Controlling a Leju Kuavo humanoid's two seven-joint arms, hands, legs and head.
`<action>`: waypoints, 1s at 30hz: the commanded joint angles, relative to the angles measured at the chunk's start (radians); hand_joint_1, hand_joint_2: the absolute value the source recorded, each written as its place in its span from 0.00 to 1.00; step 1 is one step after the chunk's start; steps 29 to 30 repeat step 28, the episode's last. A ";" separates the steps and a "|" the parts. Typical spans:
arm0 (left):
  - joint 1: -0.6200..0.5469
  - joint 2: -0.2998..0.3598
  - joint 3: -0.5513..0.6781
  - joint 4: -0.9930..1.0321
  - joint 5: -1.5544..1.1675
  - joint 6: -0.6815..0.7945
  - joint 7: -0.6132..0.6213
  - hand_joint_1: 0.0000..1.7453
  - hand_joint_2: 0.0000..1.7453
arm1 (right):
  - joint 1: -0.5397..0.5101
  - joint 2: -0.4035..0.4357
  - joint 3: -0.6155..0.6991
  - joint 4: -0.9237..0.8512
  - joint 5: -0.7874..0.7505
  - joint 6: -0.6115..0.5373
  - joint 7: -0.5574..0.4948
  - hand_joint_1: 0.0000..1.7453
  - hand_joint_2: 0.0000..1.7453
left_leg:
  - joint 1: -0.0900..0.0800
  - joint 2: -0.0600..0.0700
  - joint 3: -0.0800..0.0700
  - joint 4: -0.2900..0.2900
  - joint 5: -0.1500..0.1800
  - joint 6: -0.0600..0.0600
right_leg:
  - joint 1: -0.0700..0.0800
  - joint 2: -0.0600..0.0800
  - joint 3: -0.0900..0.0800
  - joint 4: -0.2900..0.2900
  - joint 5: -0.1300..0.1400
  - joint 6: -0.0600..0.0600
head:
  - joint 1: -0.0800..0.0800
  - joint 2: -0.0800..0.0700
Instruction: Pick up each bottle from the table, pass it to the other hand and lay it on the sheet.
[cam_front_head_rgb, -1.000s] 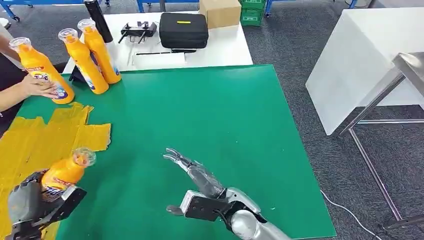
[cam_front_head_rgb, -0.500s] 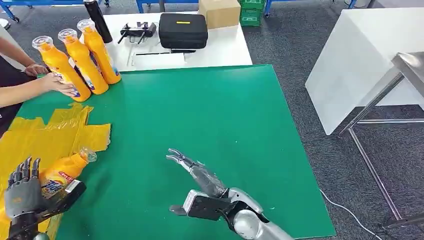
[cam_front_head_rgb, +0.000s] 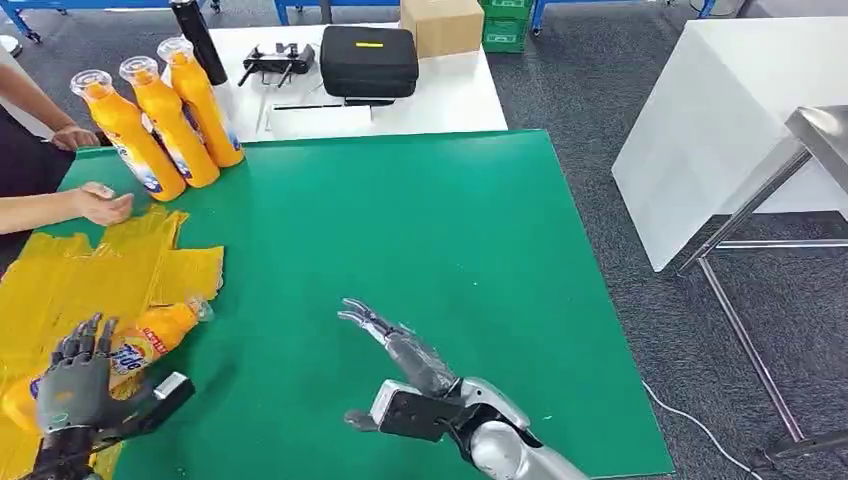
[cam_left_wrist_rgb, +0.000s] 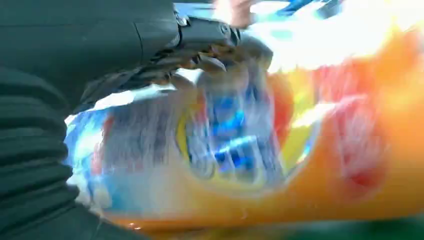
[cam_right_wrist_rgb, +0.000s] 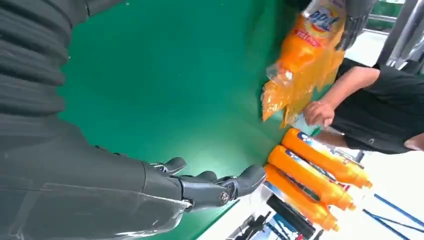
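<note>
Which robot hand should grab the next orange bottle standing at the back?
Probably the right hand: it is open and free over the green table. The left hand is over the bottle lying on the yellow sheet. Three standing bottles wait.

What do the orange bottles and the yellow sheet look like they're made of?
The standing bottles look like glossy orange plastic with clear caps and printed labels. The yellow sheet looks like thin plastic film: crinkled, shiny, slightly see-through. The lying bottle matches the others.

Head view looking down from high onto green table (cam_front_head_rgb: 420, 230). Left wrist view pressing close against lying bottle (cam_left_wrist_rgb: 280, 145), blurred. Right wrist view sharing that bottle (cam_right_wrist_rgb: 307, 47), farther.
</note>
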 joint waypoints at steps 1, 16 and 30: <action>0.055 -0.237 0.202 -0.411 0.031 0.002 -0.184 0.00 0.00 | -0.003 -0.035 -0.004 0.006 -0.011 -0.009 -0.005 0.00 1.00 | 0.000 0.000 0.000 0.002 -0.002 0.000 | 0.000 -0.002 0.003 0.000 -0.002 0.001 | 0.002 0.000; -0.058 -0.494 0.541 -0.480 0.135 0.002 -0.700 0.00 0.00 | -0.009 -0.042 0.016 0.007 -0.024 -0.015 -0.012 0.00 1.00 | -0.001 0.003 0.001 0.000 -0.001 0.000 | -0.001 0.001 0.002 -0.001 0.000 0.001 | -0.001 0.000; 0.293 -0.430 -0.442 -0.573 1.149 -0.419 -0.605 0.00 0.00 | 0.350 0.124 -0.201 -0.271 0.151 -0.442 -0.355 0.00 0.00 | -0.002 -0.006 -0.002 0.002 -0.003 0.000 | -0.002 -0.007 0.001 0.000 -0.003 0.001 | 0.000 0.000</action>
